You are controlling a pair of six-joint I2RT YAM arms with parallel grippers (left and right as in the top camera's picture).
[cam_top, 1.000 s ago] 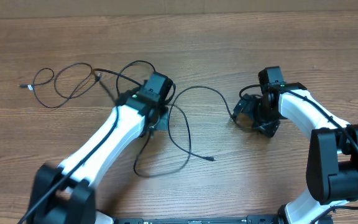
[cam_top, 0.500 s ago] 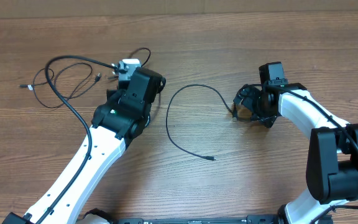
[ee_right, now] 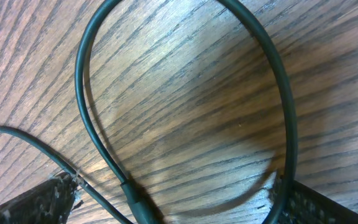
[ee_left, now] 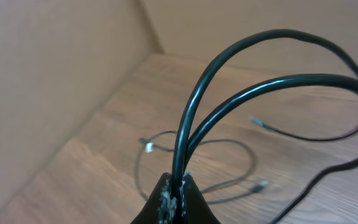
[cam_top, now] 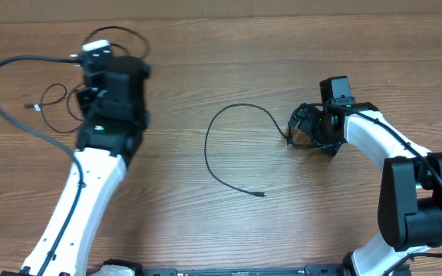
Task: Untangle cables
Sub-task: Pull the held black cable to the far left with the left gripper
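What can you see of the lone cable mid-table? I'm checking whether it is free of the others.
The lone cable is a thin, black, flexible cord lying flat on the wooden table in an arc that loops back under the right gripper, crossing only itself. A small plug tips its lower end; its other end reaches the open right gripper, contact unclear.

Robotics lab test bench: a left arm (cam_top: 83,199) and a right arm (cam_top: 368,135) are mounted at a wood-grain table (cam_top: 321,230), enclosed by plain brown board walls (ee_left: 42,74).
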